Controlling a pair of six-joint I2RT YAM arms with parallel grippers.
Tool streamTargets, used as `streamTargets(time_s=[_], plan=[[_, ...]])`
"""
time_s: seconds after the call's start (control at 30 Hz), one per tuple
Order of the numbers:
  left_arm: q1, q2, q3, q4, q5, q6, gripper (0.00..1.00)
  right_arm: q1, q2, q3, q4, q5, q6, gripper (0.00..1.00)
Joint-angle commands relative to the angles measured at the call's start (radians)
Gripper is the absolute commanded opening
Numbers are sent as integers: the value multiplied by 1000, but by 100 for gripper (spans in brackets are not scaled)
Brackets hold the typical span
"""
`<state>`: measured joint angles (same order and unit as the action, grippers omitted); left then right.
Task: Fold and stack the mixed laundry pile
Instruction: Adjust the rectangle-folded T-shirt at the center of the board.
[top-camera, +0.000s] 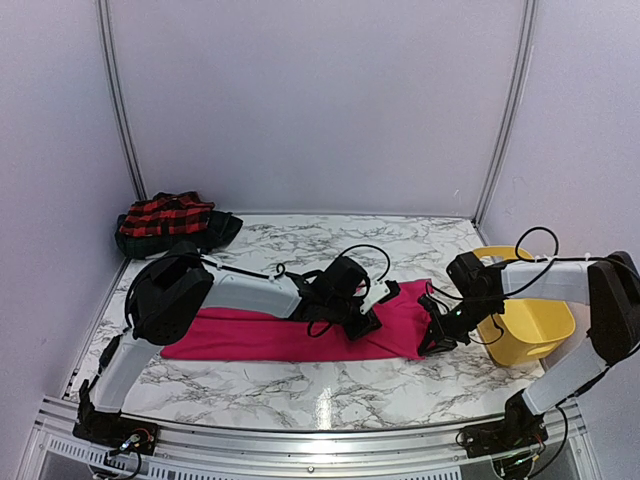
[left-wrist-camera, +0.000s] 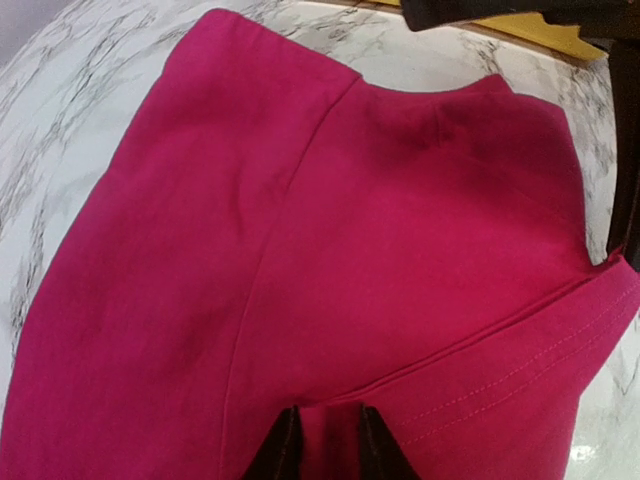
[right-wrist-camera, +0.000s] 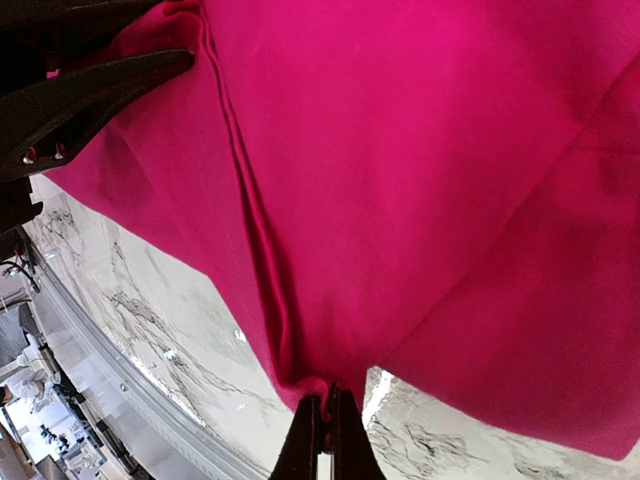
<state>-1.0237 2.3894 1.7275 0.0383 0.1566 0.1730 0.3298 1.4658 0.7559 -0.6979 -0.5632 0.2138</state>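
**A:** The magenta garment (top-camera: 250, 335) lay stretched left to right across the middle of the counter (top-camera: 300, 395). The right tool (top-camera: 438, 340) was clamped on its near right corner, with cloth bunched at the tips.

**B:** And the left tool (top-camera: 365, 322)?

**A:** It was down on the cloth just left of the right one. Its fingers (left-wrist-camera: 285, 450) stood a narrow gap apart with pink showing between them. I couldn't tell whether it had a real pinch or was only resting on top.

**B:** That was my worry. If only the right side truly held, any lift would have dragged one corner up and left the fold crooked.

**A:** Agreed. A seam also ran right up to those left fingers, and a thick ridge like that could have slipped out of a shallow bite.

**B:** The two tools were close together too. A pull in opposite directions could have stretched the cloth and ruined the flat lie.

**A:** And the yellow tub (top-camera: 540, 340) sat just right of the right arm. A wide swing that way could have knocked it.

**B:** The rest of the pile?

**A:** It was well apart, in the far left corner: the red-and-black checked garment (top-camera: 165, 215) sat on top of the dark plaid one (top-camera: 222, 230), both already folded
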Motion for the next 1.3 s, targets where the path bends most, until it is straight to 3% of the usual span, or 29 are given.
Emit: streamTargets(time_s=[0.0, 0.1, 0.27, 0.53, 0.97, 1.13, 1.27], plan=[[5, 7, 23, -33, 59, 2, 14, 4, -16, -4, -2, 3, 4, 0], [4, -7, 23, -30, 70, 3, 0, 5, -13, -6, 0, 3, 2, 0], [4, -64, -16, -6, 66, 23, 0, 3, -26, -1, -1, 7, 5, 0], [2, -275, -241, 144, 120, 59, 0, 2, -47, 10, -13, 17, 5, 0], [-10, -328, -400, 158, 176, 157, 0, 14, -114, -30, -42, -30, 20, 0], [-10, -310, -396, 181, 166, 108, 0, 15, -96, 33, -59, -9, 7, 0], [3, -302, -398, 246, 154, -16, 0, 11, -39, 165, -75, 63, -13, 0]])
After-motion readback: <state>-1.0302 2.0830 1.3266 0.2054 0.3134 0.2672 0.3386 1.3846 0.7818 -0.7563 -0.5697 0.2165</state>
